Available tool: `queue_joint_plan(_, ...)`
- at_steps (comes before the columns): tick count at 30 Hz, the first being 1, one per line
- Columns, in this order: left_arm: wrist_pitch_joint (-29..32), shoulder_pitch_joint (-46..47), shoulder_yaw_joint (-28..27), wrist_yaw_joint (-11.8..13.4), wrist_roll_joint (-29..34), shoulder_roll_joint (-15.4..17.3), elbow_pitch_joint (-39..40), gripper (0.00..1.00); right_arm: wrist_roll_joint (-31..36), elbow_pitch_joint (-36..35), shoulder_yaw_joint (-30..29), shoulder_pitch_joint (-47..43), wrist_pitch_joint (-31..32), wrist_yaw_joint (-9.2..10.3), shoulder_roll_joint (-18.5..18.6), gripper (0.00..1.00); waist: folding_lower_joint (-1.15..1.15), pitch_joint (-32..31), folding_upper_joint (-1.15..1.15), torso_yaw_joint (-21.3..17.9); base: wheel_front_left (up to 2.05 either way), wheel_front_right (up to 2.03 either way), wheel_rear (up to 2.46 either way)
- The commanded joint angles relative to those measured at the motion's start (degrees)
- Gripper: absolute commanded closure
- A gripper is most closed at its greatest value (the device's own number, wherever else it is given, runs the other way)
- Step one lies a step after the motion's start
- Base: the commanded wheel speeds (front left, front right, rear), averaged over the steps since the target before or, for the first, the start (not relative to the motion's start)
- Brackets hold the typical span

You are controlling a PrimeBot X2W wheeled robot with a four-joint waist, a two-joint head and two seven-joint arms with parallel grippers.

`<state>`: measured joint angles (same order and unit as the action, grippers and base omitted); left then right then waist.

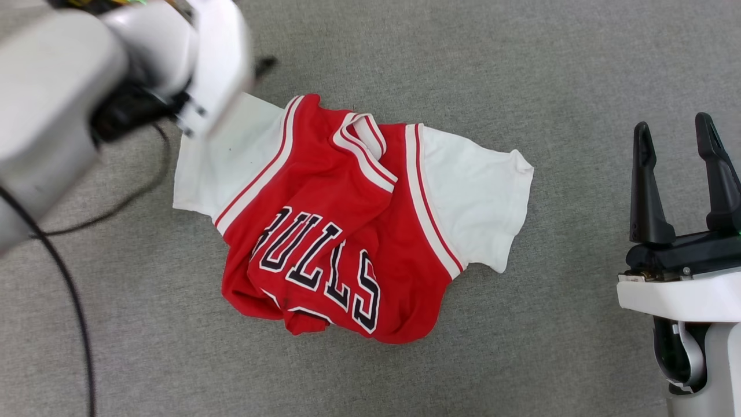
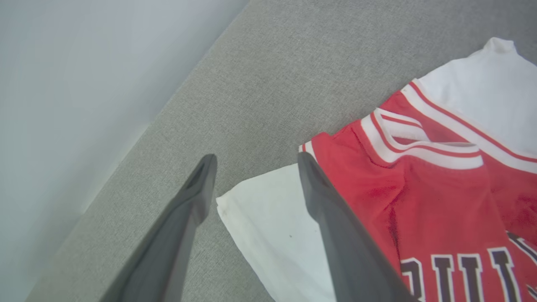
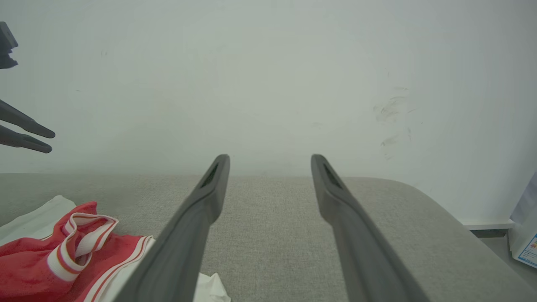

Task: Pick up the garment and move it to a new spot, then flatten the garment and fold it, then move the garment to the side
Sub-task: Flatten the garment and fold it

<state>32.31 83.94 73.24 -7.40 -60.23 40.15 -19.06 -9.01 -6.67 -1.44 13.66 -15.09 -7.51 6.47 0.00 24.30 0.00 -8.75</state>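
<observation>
Looked like the flattening step: the garment (image 1: 347, 231) was lying crumpled in the middle of the bench (image 1: 521, 69), with both white sleeves spread out but the red body bunched up under the lettering. This would best be done by gripping the hem at 2 corners and drawing it smoothly toward the robot, so the sleeves aren't dragged along. The left gripper (image 2: 256, 161) was reached out and angled down over the left-hand sleeve's corner, fingers spread wide, nothing gripped. The right gripper (image 1: 673, 124) was parked well off to the right, fingers wide apart and empty too
</observation>
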Motion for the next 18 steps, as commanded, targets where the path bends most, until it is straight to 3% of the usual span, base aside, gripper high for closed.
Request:
queue_joint_plan(1,0.6,1.7,-0.2,0.0,-0.7,0.7,-1.7,0.0,-0.3,-0.4,0.2,-0.1,-0.1,0.04,0.0,0.0,0.0,0.5,0.0,-0.1,0.0,0.0,0.0)
queue_joint_plan(10,8.8,6.1,-0.3,0.0,-5.7,1.5,-11.6,0.0,0.7,-1.9,1.5,1.3,-0.1,0.04,0.4,0.0,0.0,4.3,0.0,-1.6,0.0,0.0,0.0)
queue_joint_plan(18,15.9,4.4,-0.1,0.0,-7.4,-0.9,-17.8,0.0,0.9,-2.3,1.8,2.3,-0.1,0.04,0.3,0.0,0.0,7.3,0.0,-3.0,0.0,0.0,0.0)
